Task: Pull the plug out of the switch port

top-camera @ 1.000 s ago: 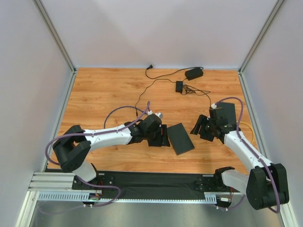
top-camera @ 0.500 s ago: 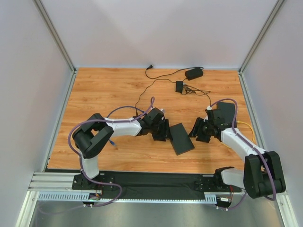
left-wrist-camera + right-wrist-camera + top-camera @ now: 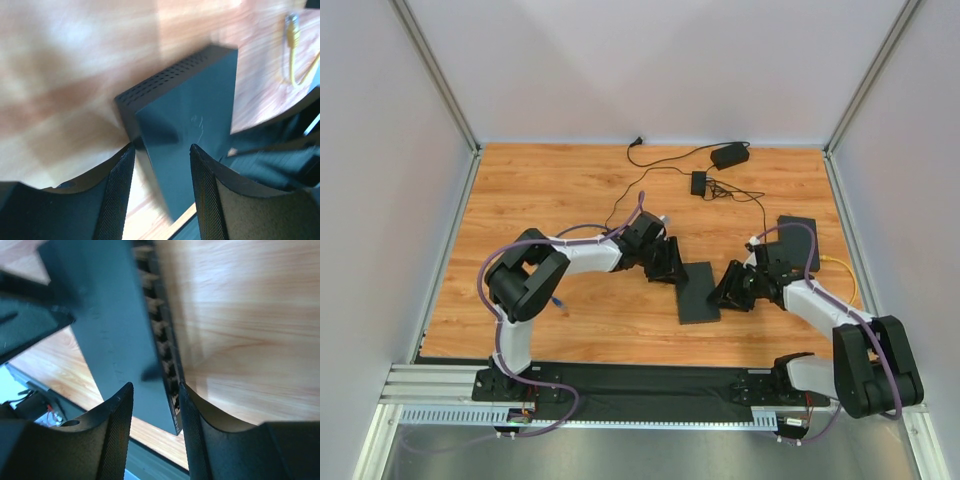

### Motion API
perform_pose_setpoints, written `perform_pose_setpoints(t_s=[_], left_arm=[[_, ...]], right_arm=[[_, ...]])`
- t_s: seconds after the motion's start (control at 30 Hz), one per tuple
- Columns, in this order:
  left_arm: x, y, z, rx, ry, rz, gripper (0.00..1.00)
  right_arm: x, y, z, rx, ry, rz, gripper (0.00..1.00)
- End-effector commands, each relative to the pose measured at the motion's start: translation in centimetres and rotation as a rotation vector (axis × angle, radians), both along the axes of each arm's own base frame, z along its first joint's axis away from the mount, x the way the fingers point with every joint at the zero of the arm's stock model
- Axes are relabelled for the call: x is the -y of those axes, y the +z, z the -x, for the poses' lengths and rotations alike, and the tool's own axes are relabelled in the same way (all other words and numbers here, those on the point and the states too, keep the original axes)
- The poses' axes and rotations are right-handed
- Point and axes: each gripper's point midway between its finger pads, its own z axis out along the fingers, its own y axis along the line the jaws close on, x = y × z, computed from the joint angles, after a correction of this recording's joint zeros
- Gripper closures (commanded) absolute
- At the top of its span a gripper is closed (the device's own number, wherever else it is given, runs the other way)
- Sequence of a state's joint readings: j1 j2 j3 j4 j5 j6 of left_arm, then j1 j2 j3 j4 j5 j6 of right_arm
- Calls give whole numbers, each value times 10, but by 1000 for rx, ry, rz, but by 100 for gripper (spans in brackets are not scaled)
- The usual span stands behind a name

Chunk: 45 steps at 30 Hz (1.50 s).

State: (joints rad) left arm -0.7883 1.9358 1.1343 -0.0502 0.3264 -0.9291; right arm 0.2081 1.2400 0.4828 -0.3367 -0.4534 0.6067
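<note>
The switch (image 3: 698, 292) is a flat black oblong box lying on the wood between both arms. My left gripper (image 3: 672, 268) is open at its far left corner. In the left wrist view (image 3: 161, 147) the fingers straddle the corner of the switch (image 3: 190, 110) by its vented short side. My right gripper (image 3: 723, 293) is open at its right long edge. In the right wrist view (image 3: 155, 386) the fingers straddle the edge with the row of sockets (image 3: 161, 340). No plug shows in those sockets. A yellow plug (image 3: 292, 31) on its cable lies on the wood apart from the switch.
A squarer black slab (image 3: 800, 243) lies at the right, with the yellow cable (image 3: 842, 272) beside it. A power adapter (image 3: 729, 155), a small black box (image 3: 700, 183) and thin black cables lie at the back. A small blue cable end (image 3: 557, 300) lies by the left arm.
Both grippers have closed in on the switch from either side. The switch has turned from slanted to nearly straight. The right gripper has moved left to the edge of the switch.
</note>
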Motion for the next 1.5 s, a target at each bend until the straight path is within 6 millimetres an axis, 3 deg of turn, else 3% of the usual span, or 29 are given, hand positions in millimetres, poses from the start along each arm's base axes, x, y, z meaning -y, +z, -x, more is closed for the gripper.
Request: perform_pose_setpoints(t_s=[0.0,0.07,0.17,0.27,0.33,0.37,0.4,0.43,0.5,0.53,0.57,0.6,0.63,0.67,0.7,0.73,0.77,0.8,0.83,0.87,0.9,1.07,1.2,1.47], left_arm=[[20,21,-13,39,-62,80,44],[19,23,-21,42,-61,93,45],[8,32,-37,62,-50,103,45],[-17,50,-53,121,-23,40,44],[-50,68,-64,187,48,-57,40],[-62,74,-65,225,48,-92,36],[-76,93,-60,255,63,-110,34],[-84,98,-59,280,76,-134,33],[-95,112,-44,299,68,-126,32],[-96,115,-36,290,61,-103,31],[-101,102,-22,257,50,-103,30],[-100,115,-17,272,70,-42,30],[-97,115,-6,250,58,1,30],[-105,95,11,199,60,0,30],[-102,108,15,232,70,67,30],[-102,106,24,203,90,95,30],[-109,88,38,165,104,88,29],[-107,88,49,169,121,135,29],[-104,102,44,193,145,179,29],[-104,91,58,173,139,180,28],[-100,102,57,210,146,230,28],[-82,97,68,158,140,288,28],[-64,77,67,63,138,344,30],[-43,43,61,-56,158,392,37]], right_arm=[[-26,20,-3,43,14,-114,57],[-37,26,-2,38,-6,-145,58],[-70,36,5,53,44,-200,58],[-92,54,-2,114,72,-245,58],[-93,64,-8,153,61,-246,57],[-91,68,-11,175,61,-230,57],[-83,64,-9,173,82,-170,57],[-76,75,-22,233,68,-106,55],[-54,70,-22,244,108,51,48],[-49,80,-33,277,104,95,46],[-34,80,-43,290,72,163,44],[-21,74,-43,278,102,228,39],[-15,72,-48,265,107,255,37],[-6,78,-61,276,91,274,36],[-2,78,-64,269,103,287,34],[-3,72,-68,261,153,286,33],[-1,76,-78,270,154,273,33],[-2,68,-80,243,184,264,32],[-3,66,-83,237,196,260,32],[-3,65,-89,236,198,256,32],[-6,67,-97,250,201,248,32],[-15,47,-111,205,225,213,33],[-16,36,-114,186,226,205,36],[-23,17,-98,130,236,145,44]])
